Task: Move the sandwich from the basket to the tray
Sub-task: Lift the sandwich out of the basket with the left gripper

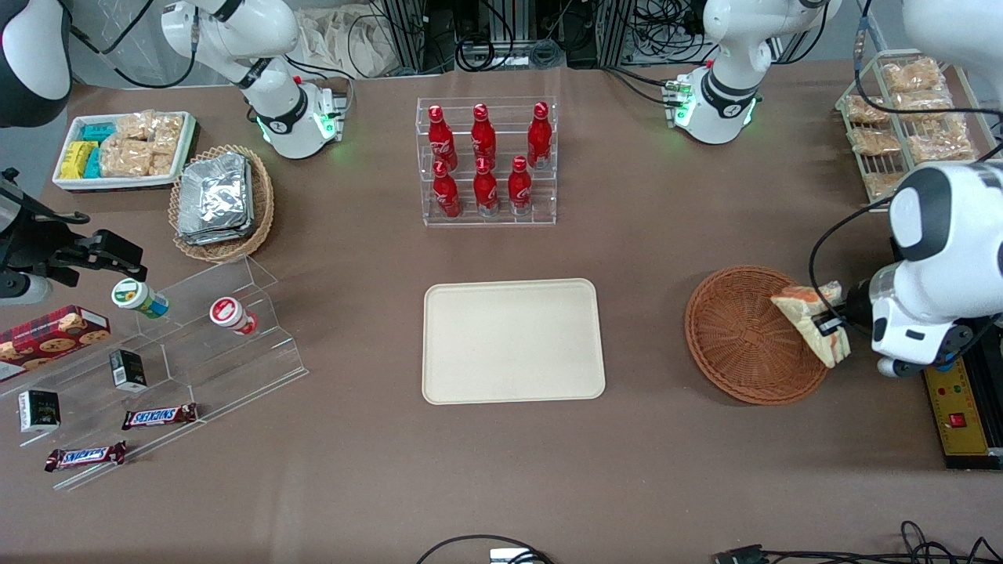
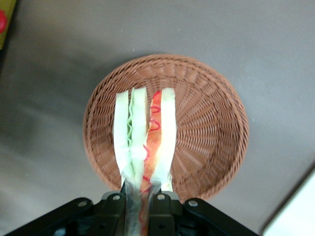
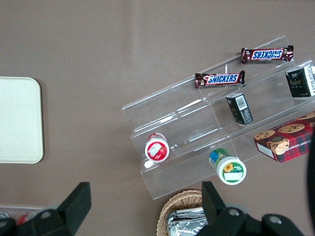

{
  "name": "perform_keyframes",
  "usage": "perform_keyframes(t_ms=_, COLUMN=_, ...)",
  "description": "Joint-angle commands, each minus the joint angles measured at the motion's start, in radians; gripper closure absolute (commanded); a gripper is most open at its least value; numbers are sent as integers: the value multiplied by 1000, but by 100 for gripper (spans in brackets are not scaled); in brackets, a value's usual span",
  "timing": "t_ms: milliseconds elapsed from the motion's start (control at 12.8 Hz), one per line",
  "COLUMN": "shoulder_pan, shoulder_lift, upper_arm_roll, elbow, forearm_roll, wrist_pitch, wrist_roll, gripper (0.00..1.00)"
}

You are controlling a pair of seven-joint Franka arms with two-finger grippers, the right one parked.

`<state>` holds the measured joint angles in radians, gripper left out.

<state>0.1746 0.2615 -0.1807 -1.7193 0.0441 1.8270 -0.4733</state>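
The gripper has its black fingers drawn in narrow, pinching one end of the sandwich between them. The sandwich is held clear above the basket, its red and greenish filling layers showing edge-on. In the front view the sandwich hangs over the basket's rim toward the working arm's end. The tray lies well apart on the counter.

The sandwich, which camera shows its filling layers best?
The left wrist view: the sandwich faces it edge-on above the basket, pinched in the end effector. The front view shows mostly its bread side; the right wrist view misses it.
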Motion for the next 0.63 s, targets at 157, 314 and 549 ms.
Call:
perform_keyframes(t_ms=157, shoulder_pan=-23, shoulder_lift=-8, upper_arm_roll=-49, elbow=170, forearm_roll=3, wrist_pitch=-161, wrist_roll=68, gripper=100)
perform_keyframes(t_ms=314, shoulder_pan=-23, shoulder_lift=-16, upper_arm_roll=-81, elbow=197, forearm_roll=14, wrist_pitch=-175, wrist_roll=67, gripper=100)
perform_keyframes(t_ms=549, shoulder_pan=-33, shoulder_lift=-13, upper_arm_roll=-141, elbow=276, forearm_roll=45, wrist_pitch=-244, wrist_roll=59, gripper=100)
